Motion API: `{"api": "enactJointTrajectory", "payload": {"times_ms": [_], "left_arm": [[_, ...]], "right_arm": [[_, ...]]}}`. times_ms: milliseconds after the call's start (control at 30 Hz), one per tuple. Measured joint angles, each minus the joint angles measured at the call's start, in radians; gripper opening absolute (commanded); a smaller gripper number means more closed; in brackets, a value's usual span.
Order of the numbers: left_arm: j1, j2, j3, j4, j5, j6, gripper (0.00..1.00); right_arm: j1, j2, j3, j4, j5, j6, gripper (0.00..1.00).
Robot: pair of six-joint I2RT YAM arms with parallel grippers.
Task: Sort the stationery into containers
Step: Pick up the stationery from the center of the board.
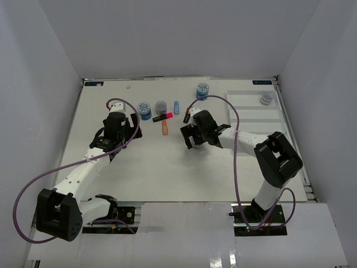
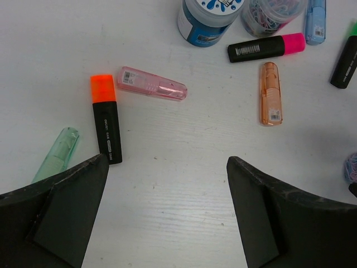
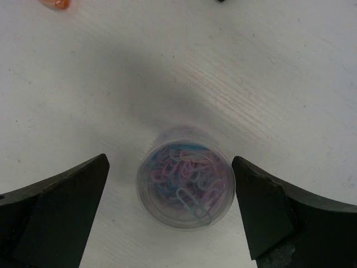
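Because the paperclip jar (image 3: 186,184) is framed off-centre between the spread fingers of the right hand (image 3: 170,163), nearer to one finger than to the other, a sideways shove is to be feared at closing. The jar could be pushed along the desk (image 3: 251,67) or tipped before both fingers bear on it. Nothing is grasped by this hand; it is released, with a plain gap seen on one side of the jar. The smooth clear wall could also be let slip on the lift, and clips would be spilled if the top is loose, though whether a lid is fitted cannot be told. The jar is stood upright on the desk, apart from the white tray (image 1: 254,111) at the right. Its axis is vertical and its top is turned toward the wrist camera, so no long axis is offered across the desk. The left hand (image 2: 167,163) is likewise released and empty, held over bare desk. An orange-capped highlighter (image 2: 106,120) is laid just beside its gap, long axis running away from the hand, cap at the far end.
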Motion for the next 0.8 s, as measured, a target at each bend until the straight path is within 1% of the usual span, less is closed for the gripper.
{"api": "enactJointTrajectory", "payload": {"times_ms": [67,100,167,200,300,367,400,467,567,667,800], "left_arm": [[0.000,0.000,0.000,0.001,0.000,0.002,0.98],[0.000,0.000,0.000,0.001,0.000,0.002,0.98],[0.000,0.000,0.000,0.002,0.000,0.002,0.98],[0.000,0.000,0.000,0.002,0.000,0.002,0.98],[0.000,0.000,0.000,0.002,0.001,0.002,0.98],[0.000,0.002,0.000,0.002,0.002,0.002,0.98],[0.000,0.003,0.000,0.002,0.002,0.002,0.98],[0.000,0.006,0.000,0.002,0.002,0.002,0.98],[0.000,0.010,0.000,0.002,0.002,0.002,0.98],[0.000,0.010,0.000,0.002,0.003,0.002,0.98],[0.000,0.010,0.000,0.002,0.007,0.002,0.98]], "right_arm": [[0.002,0.011,0.000,-0.005,0.001,0.007,0.86],[0.002,0.012,0.000,-0.008,0.003,0.009,0.78],[0.002,0.011,0.000,-0.010,0.010,0.013,0.68],[0.002,0.011,0.000,-0.010,0.013,0.017,0.62],[0.002,0.008,0.000,-0.018,0.028,0.028,0.54],[0.002,-0.003,0.000,-0.038,0.050,0.027,0.52],[-0.001,-0.013,0.000,-0.047,0.063,0.025,0.49],[-0.006,-0.032,0.005,-0.067,0.081,0.015,0.48],[-0.052,-0.062,0.046,-0.108,0.102,-0.007,0.48],[-0.163,-0.078,0.110,-0.113,0.103,-0.025,0.49],[-0.350,-0.076,0.206,-0.115,0.106,-0.035,0.50]]}}
